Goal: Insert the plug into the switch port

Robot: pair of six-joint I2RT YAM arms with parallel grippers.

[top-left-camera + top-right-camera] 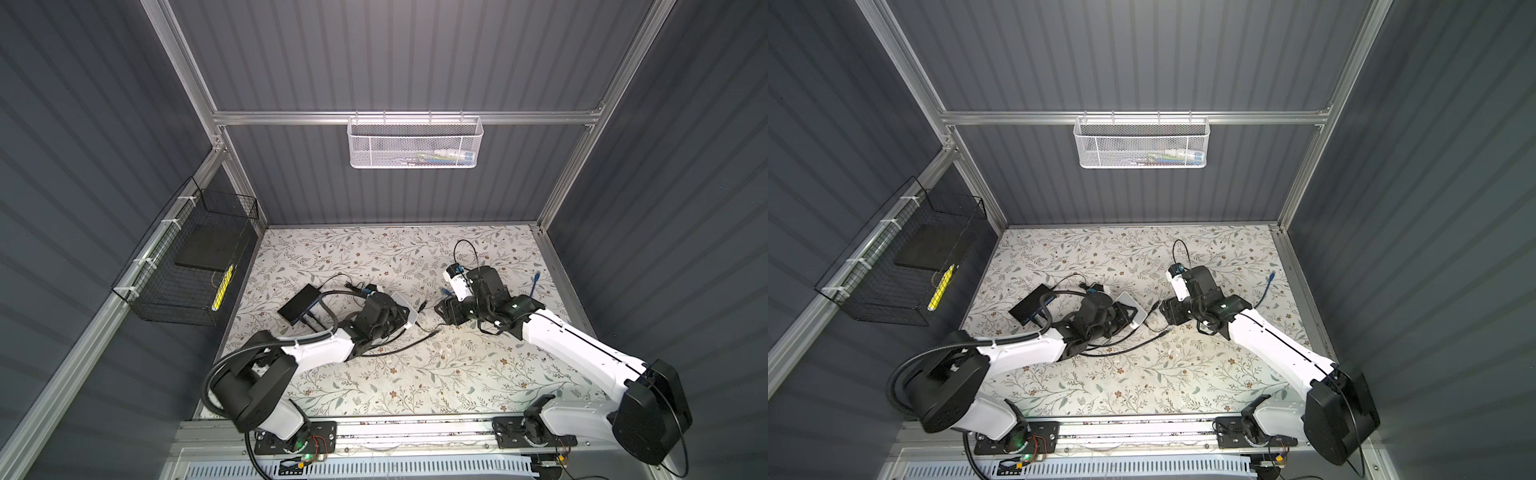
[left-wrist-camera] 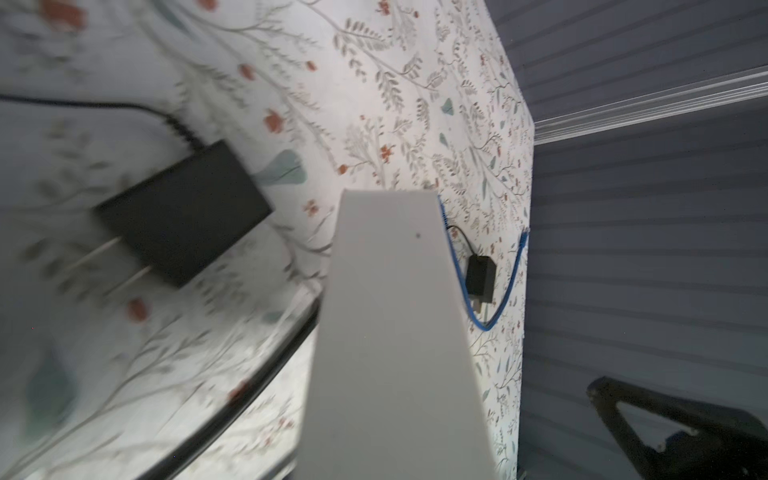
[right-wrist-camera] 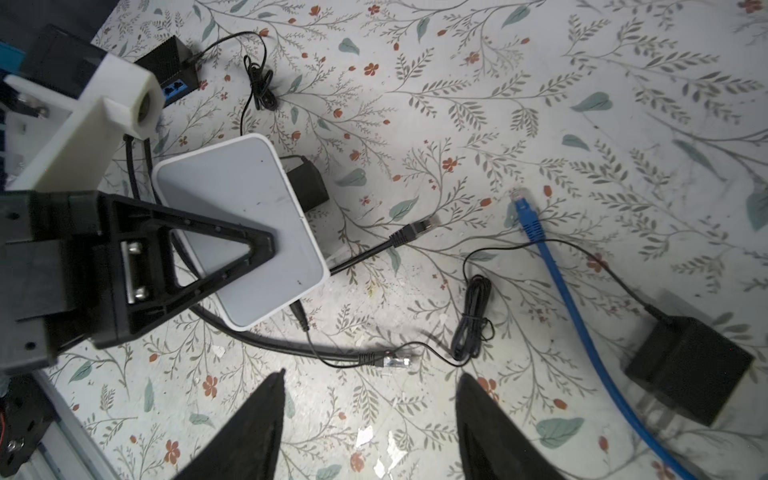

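Note:
A white switch is held in my left gripper, which is shut on it; one black finger lies across its top. In the left wrist view the switch fills the middle and hides the jaws. My right gripper stands open over the table with nothing between its fingers. Just beyond its fingertips lies a clear plug on a black cable. A second black cable's plug lies near the switch's edge. A blue cable's plug rests further off. The switch's ports are hidden.
A small black switch with blue ports and a black box sit behind the left arm. A black power adapter and a bundled thin cord lie beside the blue cable. Wire baskets hang on the walls.

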